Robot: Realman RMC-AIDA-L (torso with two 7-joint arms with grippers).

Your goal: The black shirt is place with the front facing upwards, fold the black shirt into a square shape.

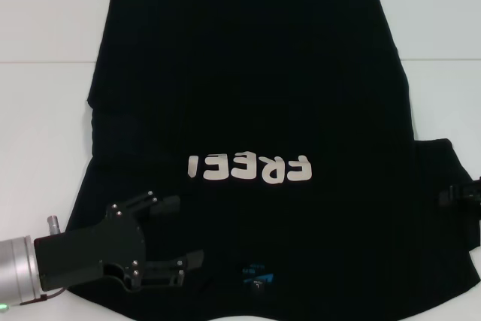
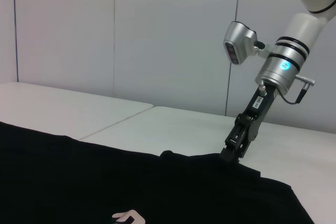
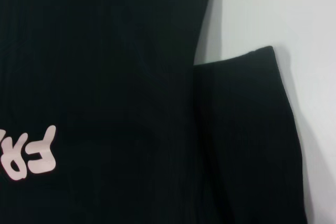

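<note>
The black shirt (image 1: 248, 95) lies spread flat on the white table, its pale letters (image 1: 252, 168) facing up and its blue neck label (image 1: 255, 274) at the near edge. My left gripper (image 1: 176, 232) hovers open over the shirt's near-left shoulder area, with nothing between its fingers. My right gripper (image 1: 460, 193) is at the right sleeve; in the left wrist view the right gripper (image 2: 231, 156) points down with its tip touching the cloth (image 2: 79, 182). The right wrist view shows that sleeve (image 3: 247, 129) lying flat beside the body of the shirt (image 3: 105, 77).
Bare white table (image 1: 45, 125) lies to the left and right of the shirt. A seam in the tabletop (image 1: 45, 62) runs across at the far side. A pale wall (image 2: 157, 35) stands behind the table.
</note>
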